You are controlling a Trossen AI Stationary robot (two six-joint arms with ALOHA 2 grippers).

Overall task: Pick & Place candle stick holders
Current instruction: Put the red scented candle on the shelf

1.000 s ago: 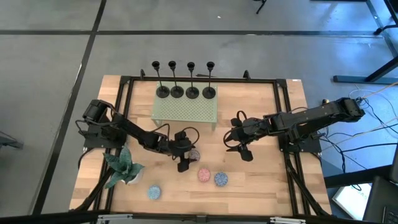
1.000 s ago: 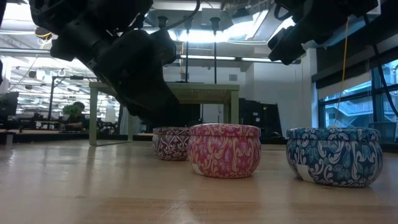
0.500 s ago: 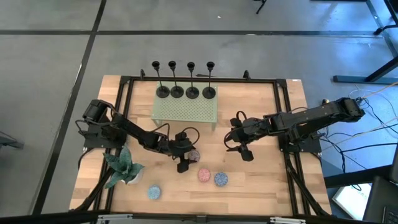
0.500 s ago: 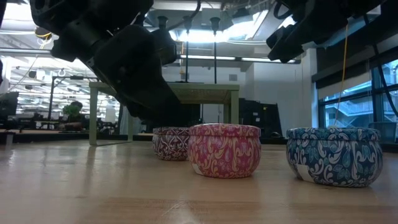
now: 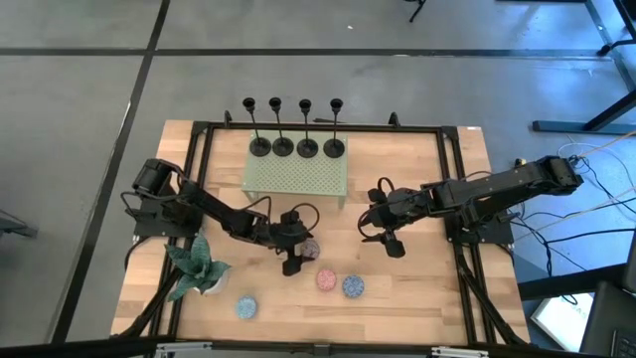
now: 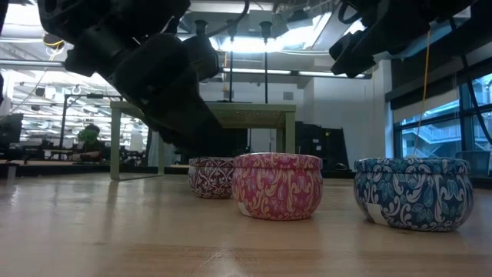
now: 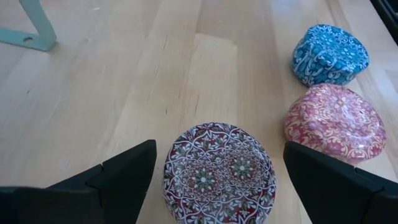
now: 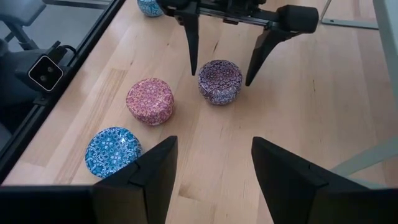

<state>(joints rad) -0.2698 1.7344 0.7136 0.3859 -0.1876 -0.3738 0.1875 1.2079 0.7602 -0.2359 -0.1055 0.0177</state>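
Holders (image 5: 294, 145) stand on rack, well apart from left gripper (image 5: 300, 255), open around purple candle (image 5: 310, 248).

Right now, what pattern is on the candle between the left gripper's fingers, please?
Dark red-and-white floral candle; left wrist view.

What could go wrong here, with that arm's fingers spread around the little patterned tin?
1. The left gripper stands open astride the purple tin candle; closing off-centre could push it aside.
2. The pink tin sits nearby, so a sweep might knock it.
3. The four candle stick holders are slim and close together on the green stand; reaching one could topple another.
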